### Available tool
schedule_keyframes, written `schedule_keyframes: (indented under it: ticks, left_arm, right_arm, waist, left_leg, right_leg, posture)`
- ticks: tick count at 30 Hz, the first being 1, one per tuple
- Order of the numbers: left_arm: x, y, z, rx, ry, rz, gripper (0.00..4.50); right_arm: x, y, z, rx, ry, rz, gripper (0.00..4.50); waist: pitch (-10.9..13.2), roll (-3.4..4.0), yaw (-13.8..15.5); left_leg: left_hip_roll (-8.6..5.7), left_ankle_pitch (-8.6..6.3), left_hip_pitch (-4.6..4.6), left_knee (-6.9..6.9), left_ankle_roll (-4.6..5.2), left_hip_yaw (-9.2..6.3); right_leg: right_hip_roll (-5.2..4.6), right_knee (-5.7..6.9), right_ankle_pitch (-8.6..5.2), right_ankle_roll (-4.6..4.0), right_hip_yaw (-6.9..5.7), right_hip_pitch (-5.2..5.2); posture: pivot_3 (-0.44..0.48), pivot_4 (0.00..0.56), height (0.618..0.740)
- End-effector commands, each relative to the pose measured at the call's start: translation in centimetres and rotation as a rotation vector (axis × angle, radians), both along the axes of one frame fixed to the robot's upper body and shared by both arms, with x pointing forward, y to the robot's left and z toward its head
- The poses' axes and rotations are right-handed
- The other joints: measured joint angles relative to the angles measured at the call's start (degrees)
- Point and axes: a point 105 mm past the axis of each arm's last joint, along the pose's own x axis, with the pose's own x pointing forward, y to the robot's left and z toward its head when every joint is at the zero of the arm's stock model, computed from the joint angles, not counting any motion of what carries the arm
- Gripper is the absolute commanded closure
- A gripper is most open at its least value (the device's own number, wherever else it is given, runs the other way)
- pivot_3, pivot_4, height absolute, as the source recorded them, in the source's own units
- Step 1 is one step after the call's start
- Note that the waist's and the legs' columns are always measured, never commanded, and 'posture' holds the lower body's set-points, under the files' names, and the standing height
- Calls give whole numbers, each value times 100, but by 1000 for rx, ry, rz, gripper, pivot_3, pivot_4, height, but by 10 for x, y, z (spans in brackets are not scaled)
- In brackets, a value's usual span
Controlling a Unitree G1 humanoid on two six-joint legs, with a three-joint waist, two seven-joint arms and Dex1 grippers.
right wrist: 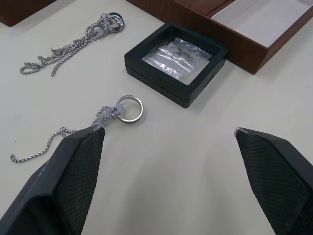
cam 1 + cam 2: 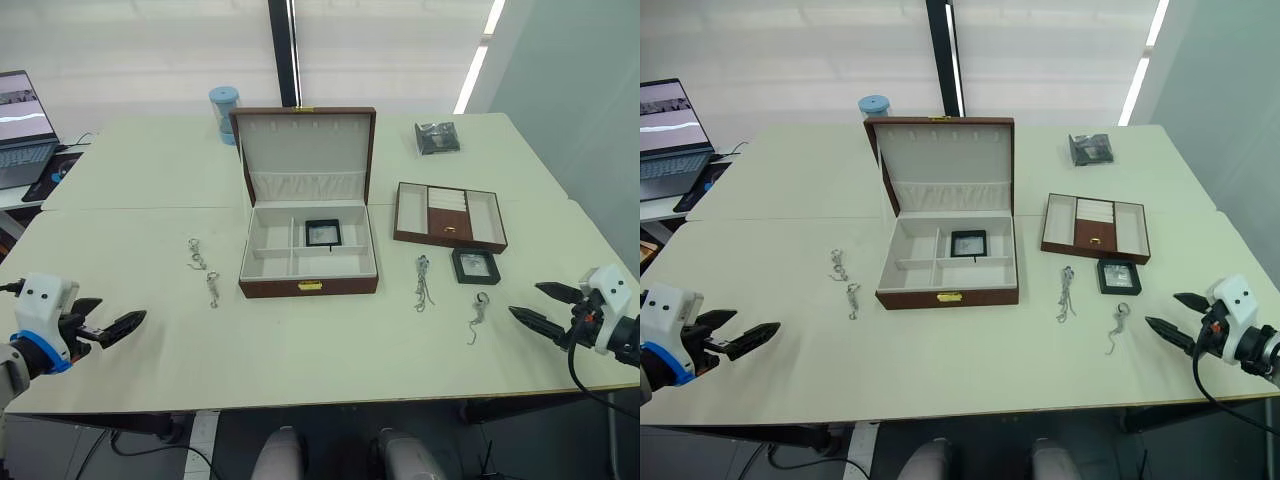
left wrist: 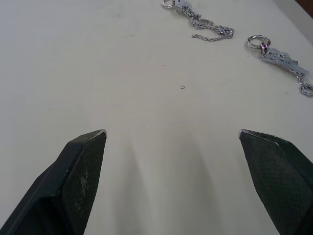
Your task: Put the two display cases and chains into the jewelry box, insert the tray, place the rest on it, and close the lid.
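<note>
The jewelry box (image 2: 270, 287) stands open mid-table, its lid (image 2: 305, 140) upright. One display case (image 2: 323, 233) lies in its back right compartment. The other display case (image 1: 176, 54) sits on the table right of the box, in front of the tray (image 2: 430, 238). Two short chains (image 2: 196, 253) (image 2: 212, 289) lie left of the box. A short ring-ended chain (image 1: 120, 110) lies near my right gripper (image 2: 527, 300), which is open and empty at the right edge. My left gripper (image 2: 115, 318) hovers open and empty at the front left.
A longer doubled chain (image 2: 422, 283) lies between the box and the loose display case. At the back right sits a crinkly dark packet (image 2: 437, 137). A blue cylinder (image 2: 224, 115) stands behind the lid, and a laptop (image 2: 25, 125) is at the far left.
</note>
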Motion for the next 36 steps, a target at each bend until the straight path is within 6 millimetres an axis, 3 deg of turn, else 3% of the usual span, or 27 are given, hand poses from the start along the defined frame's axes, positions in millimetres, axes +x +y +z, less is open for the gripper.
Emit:
schedule_keyframes:
  ticks: [1, 8, 12, 17, 25, 33, 36]
  left_arm:
    - [8, -9, 11, 8, -76, 0, 25]
    - [23, -23, 13, -43, -182, 59, 25]
    - [41, -35, 15, -57, -266, 116, 25]
    - [54, -58, 17, -125, -340, 147, 25]
    - [56, -80, 6, -150, -364, 237, 25]
    - [56, -109, 0, -162, -385, 273, 25]
    - [56, -109, -12, -119, -350, 323, 25]
  right_arm:
    - [5, 30, 23, 32, -84, 114, 0]
    - [1, 108, 36, 101, -116, 399, 0]
    - [-5, 151, 43, 130, -141, 549, 0]
    - [-8, 186, 50, 158, -178, 651, 0]
    - [-9, 218, 53, 171, -197, 752, 0]
    - [-9, 220, 49, 166, -187, 750, 0]
    - [-9, 220, 49, 165, -185, 751, 0]
  waist:
    - [0, 0, 0]
    - [0, -2, 6]
    - [1, -3, 8]
    - [1, -6, 11]
    - [1, -7, 10]
    - [2, -8, 15]
    - [2, -8, 17]
  left_leg:
    - [1, 0, 0, 0, 0, -1]
    - [0, 0, -2, 0, -1, -6]
    - [-1, 0, -3, 1, -1, -9]
    - [-3, -1, -5, 2, -1, -13]
    - [-3, -1, -6, 3, -2, -17]
    - [-6, -1, -3, 2, -2, -19]
    - [-5, -1, -3, 2, -2, -21]
  right_leg:
    - [0, 0, 0, 0, -1, 0]
    - [0, -4, 0, 0, -4, 3]
    - [-1, -5, 0, 1, -7, 4]
    - [0, -9, 0, 1, -11, 6]
    - [1, -13, 1, 2, -15, 8]
    - [0, -19, 1, 2, -16, 17]
    - [2, -20, 1, 2, -17, 17]
  posture:
    - [0, 150, 740]
    - [0, 150, 740]
    - [0, 150, 740]
    - [0, 150, 740]
    - [0, 150, 740]
    - [0, 150, 740]
    - [0, 150, 740]
